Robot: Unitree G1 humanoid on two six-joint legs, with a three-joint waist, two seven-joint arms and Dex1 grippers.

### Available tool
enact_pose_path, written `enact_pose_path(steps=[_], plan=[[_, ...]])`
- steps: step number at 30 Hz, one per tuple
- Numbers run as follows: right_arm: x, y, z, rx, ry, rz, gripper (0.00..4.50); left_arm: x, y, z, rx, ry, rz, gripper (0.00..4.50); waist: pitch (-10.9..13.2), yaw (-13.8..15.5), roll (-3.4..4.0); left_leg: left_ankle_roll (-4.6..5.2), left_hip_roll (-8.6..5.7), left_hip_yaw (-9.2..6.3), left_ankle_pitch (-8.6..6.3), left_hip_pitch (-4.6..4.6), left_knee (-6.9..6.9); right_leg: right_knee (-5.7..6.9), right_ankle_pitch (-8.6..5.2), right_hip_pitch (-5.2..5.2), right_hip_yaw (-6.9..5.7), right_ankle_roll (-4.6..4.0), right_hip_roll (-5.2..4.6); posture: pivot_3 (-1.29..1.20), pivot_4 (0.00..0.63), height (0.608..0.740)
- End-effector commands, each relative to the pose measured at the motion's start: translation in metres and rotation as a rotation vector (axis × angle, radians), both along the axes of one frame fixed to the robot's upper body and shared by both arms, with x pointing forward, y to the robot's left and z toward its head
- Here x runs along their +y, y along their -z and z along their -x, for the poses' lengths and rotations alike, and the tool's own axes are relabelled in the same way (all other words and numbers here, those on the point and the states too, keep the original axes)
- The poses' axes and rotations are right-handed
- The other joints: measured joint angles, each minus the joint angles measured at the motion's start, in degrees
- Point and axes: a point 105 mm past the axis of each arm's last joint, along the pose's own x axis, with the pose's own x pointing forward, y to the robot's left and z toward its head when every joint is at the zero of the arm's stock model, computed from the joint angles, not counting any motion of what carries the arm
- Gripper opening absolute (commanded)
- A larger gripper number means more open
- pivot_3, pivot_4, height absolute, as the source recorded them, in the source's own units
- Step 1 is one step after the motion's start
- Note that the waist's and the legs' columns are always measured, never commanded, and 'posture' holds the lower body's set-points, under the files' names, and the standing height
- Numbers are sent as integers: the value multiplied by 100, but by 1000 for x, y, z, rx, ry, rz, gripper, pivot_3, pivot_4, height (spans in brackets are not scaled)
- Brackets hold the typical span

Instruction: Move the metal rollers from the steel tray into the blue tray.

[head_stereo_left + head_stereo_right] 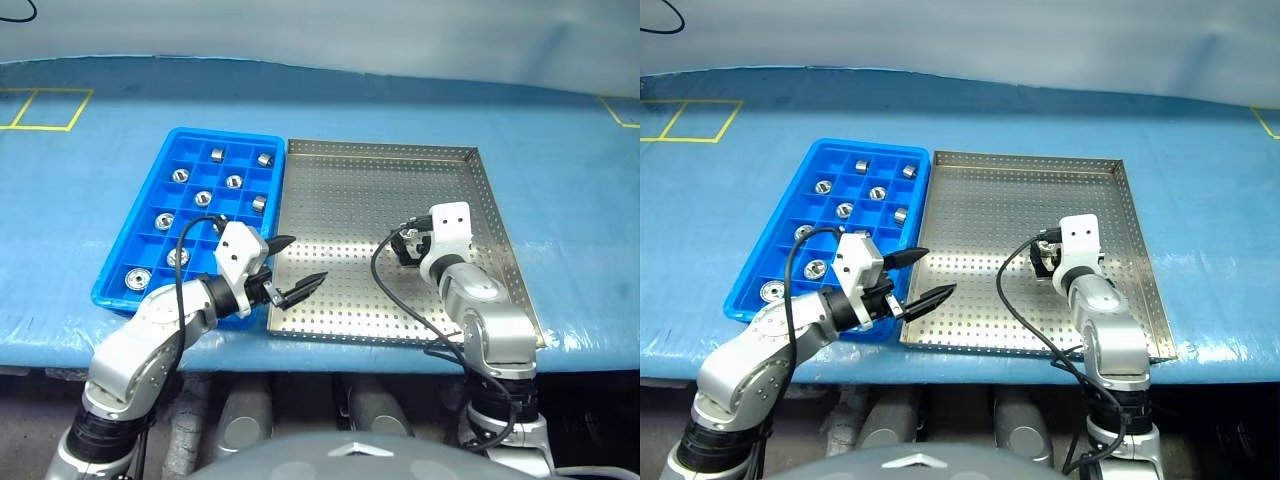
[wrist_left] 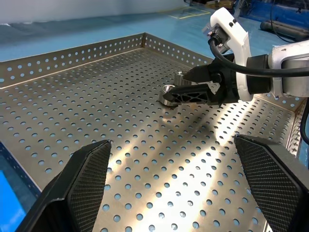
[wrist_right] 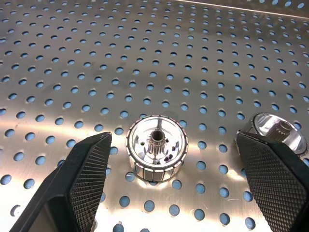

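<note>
On the perforated steel tray (image 3: 58, 43), the released right tool (image 3: 169, 183) straddles a ribbed shiny roller (image 3: 155, 153).

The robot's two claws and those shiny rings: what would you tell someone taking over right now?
Left end effector: open, empty, over the steel tray's near-left corner beside the blue tray.
Right end effector: open, a metal roller between its fingers, not gripped; a second roller lies beside it.
Done: about ten rollers sit in blue tray compartments.
Left: these two.
</note>
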Motion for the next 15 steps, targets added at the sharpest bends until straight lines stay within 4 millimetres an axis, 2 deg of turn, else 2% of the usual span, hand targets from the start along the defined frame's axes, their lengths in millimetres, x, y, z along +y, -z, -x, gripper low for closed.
enact_pose_path(steps=[1,11,15], plan=[[6,-10,-7,-48,-18,-10,4353,-2,-7,1,-29,11,19,4500,0,2,0,0,0,0,0,0,0,0,0,0,0,0,0,83,150,740],[-3,16,-14,36,17,-28,4353,0,-7,2,-33,-6,25,4500,0,12,0,0,-1,0,0,1,2,1,2,2,1,2,0,103,150,740],[1,10,-13,9,-9,-31,3058,2,-8,2,-33,-17,28,4500,0,13,0,0,-1,0,0,1,2,1,3,2,1,3,0,111,150,740]])
